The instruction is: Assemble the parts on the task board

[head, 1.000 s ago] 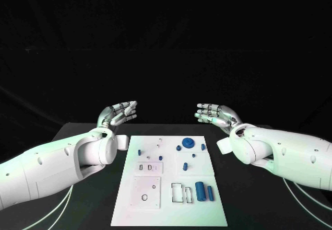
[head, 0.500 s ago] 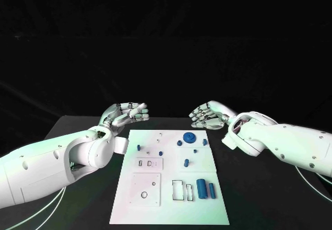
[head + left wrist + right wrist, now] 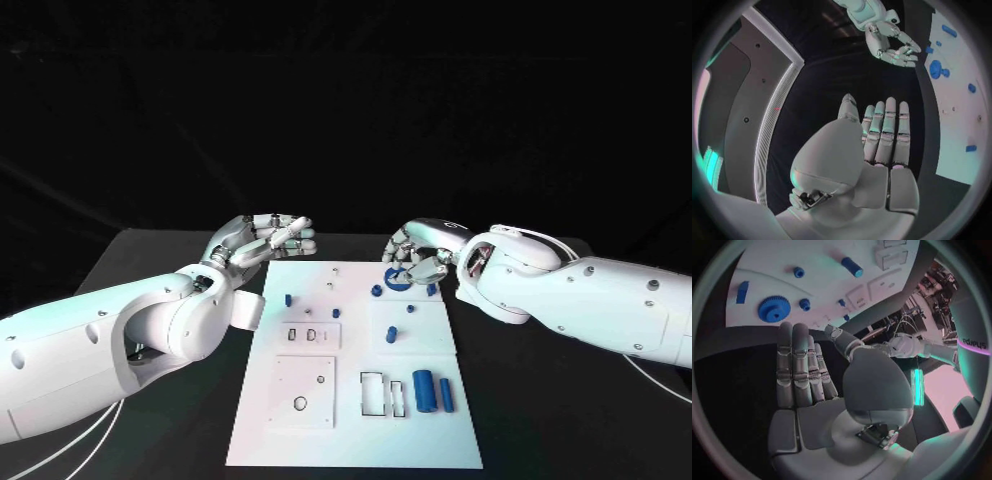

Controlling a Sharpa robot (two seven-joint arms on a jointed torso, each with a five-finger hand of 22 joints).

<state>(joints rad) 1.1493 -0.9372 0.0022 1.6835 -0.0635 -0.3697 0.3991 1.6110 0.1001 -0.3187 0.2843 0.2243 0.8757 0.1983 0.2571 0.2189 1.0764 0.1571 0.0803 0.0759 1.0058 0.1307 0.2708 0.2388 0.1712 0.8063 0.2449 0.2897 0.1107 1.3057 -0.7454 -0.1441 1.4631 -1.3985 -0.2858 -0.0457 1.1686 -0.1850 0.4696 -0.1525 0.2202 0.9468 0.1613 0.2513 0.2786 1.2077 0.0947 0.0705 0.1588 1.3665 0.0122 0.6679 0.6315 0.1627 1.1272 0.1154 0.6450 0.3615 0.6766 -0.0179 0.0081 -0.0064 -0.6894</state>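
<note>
The white task board [image 3: 361, 440] lies in the middle of the table, with small blue parts spread over it. A blue gear [image 3: 392, 275] sits near the board's far edge, also seen as a toothed gear [image 3: 774, 308] in the right wrist view. My right hand [image 3: 418, 255] hovers just over the gear, partly hiding it, and holds nothing. My left hand [image 3: 267, 238] hangs above the board's far left corner, also holding nothing. In the wrist views the left hand [image 3: 879, 145] and the right hand [image 3: 804, 370] show flat palms with straight fingers.
A thick blue cylinder [image 3: 424, 390] and a thin blue pin [image 3: 449, 393] lie at the board's near right, beside rectangular slots [image 3: 372, 393]. Small blue pegs [image 3: 392, 334] dot the board's middle. Black table [image 3: 562, 400] surrounds the board on both sides.
Both hands have moved inward towards the board's far edge. The right hand has turned down and come over the blue gear; the left hand has neared the far left corner.
</note>
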